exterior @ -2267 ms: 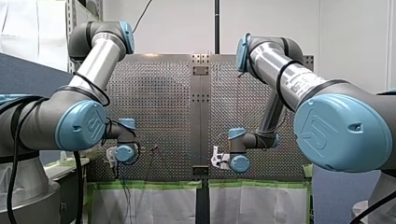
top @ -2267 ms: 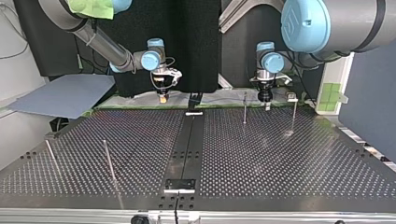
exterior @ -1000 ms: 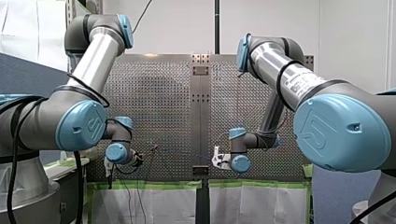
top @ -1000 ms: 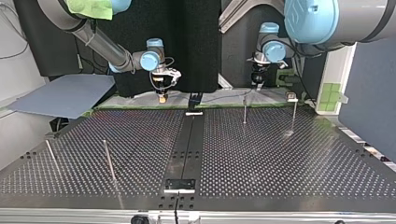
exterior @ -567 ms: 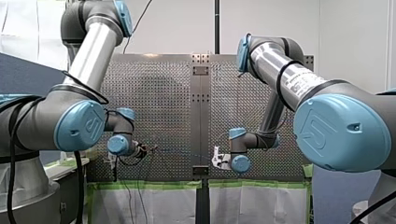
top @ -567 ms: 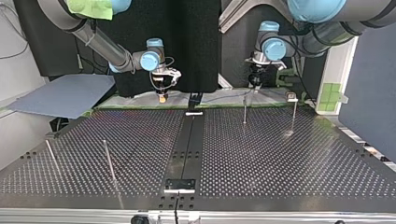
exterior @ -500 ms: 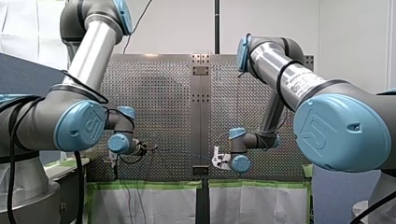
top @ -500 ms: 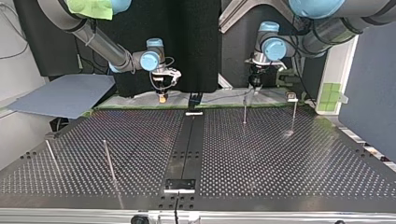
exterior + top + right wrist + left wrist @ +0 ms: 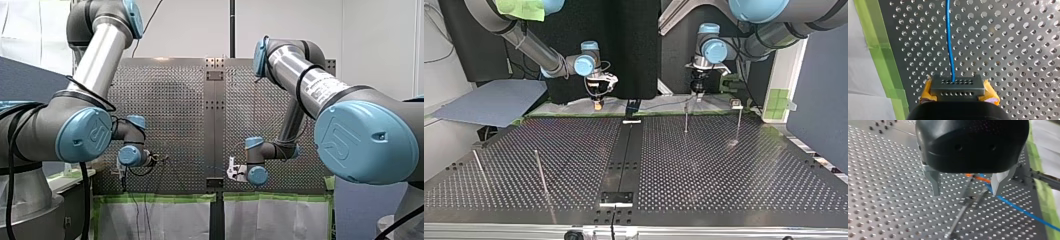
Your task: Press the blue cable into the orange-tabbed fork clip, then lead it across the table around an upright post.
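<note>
A thin blue cable [image 9: 949,37] runs away over the perforated table [image 9: 1023,50] from my right gripper [image 9: 957,83], whose yellow-padded fingers are shut on its end. In the top view that gripper [image 9: 597,103] hangs at the table's far edge. My left gripper [image 9: 965,193] is open, its metal fingers [image 9: 935,185] wide apart and holding nothing. Between them shows an orange tab [image 9: 969,175], partly hidden by the gripper body, with the blue cable [image 9: 1018,208] leading off past one finger. A thin upright post [image 9: 964,207] stands under this gripper. In the top view my left gripper [image 9: 697,93] hovers just behind that post [image 9: 685,117].
More upright posts stand on the table: one at the top view's right [image 9: 739,122], two at its near left [image 9: 540,172] [image 9: 478,165]. A small fixture [image 9: 735,104] sits at the far right edge. Green tape [image 9: 878,45] lines the table edge near my right gripper.
My left gripper has swung from near the small fixture toward the top view's left and now hangs over the post. My right arm has kept still with the cable.
</note>
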Robot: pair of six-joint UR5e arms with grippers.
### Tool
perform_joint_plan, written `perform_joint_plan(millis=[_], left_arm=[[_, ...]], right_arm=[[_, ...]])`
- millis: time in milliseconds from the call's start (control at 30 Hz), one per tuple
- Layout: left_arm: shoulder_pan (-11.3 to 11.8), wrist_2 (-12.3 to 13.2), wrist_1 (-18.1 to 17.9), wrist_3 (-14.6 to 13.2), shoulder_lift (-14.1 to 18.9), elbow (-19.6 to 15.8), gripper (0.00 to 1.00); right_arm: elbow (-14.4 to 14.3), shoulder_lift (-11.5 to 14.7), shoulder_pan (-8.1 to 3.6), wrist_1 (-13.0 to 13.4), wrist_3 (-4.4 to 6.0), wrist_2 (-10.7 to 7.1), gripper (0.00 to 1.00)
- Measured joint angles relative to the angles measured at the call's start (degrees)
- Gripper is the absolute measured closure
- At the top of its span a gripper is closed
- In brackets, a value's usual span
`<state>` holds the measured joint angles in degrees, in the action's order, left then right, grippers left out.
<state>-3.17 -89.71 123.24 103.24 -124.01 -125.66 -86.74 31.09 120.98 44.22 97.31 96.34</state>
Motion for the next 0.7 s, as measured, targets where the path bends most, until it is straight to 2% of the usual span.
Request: perform_joint_plan(millis=[233, 700], left_arm=[[-0.14, 0.30, -0.90, -0.07, -2.67, 0.00, 0.00], [-0.44, 0.87, -3.41, -0.19, -3.10, 0.00, 0.00]], right_arm=[[0.00, 0.00, 0.00, 0.00, -0.07, 0.00, 1.00], [0.00, -0.01, 0.00, 0.00, -0.08, 0.00, 1.00]])
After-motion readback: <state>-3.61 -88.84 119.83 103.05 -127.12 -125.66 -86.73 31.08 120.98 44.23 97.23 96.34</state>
